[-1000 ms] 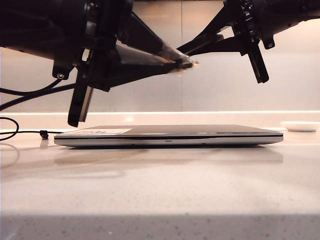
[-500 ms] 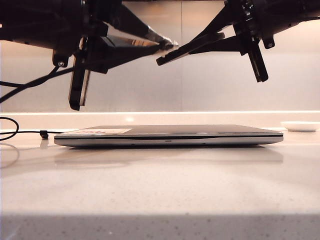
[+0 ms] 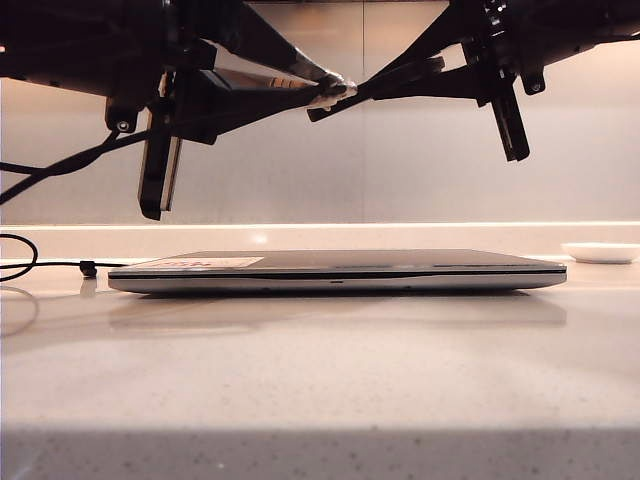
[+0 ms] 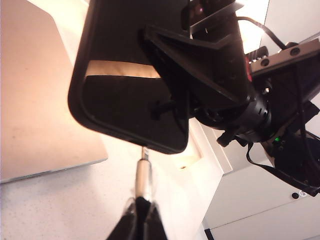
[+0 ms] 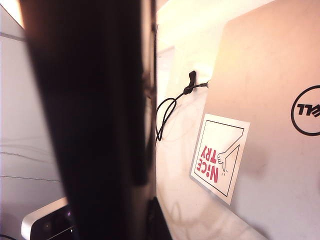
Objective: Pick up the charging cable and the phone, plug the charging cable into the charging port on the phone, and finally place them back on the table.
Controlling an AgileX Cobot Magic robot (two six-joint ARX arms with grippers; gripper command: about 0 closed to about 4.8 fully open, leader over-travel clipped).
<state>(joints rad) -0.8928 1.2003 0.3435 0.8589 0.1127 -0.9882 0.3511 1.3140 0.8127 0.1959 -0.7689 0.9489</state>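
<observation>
High over the table [image 3: 320,380], my left gripper [image 3: 335,90] is shut on the silvery plug [image 4: 143,175] of the charging cable [image 3: 60,172]. Its cord droops left to the tabletop. My right gripper [image 3: 425,75] is shut on the phone [image 4: 130,75], a black slab that shows edge-on in the exterior view. In the left wrist view my left gripper [image 4: 142,210] points the plug tip at the phone's short end edge, meeting it at the charging port [image 4: 145,148]. How deep the plug sits I cannot tell. The phone [image 5: 90,120] is a dark band down the left half of the right wrist view and hides the right fingers.
A closed silver-grey laptop [image 3: 340,272] with a pale sticker [image 5: 220,157] lies flat under both arms. Slack cable with a black band [image 5: 191,77] rests on the table beside its left end. A small white dish [image 3: 600,252] sits at the far right by the wall.
My left gripper has risen with the plug. The phone's lower end has swung up toward it, and plug tip and phone edge now meet higher above the laptop.
</observation>
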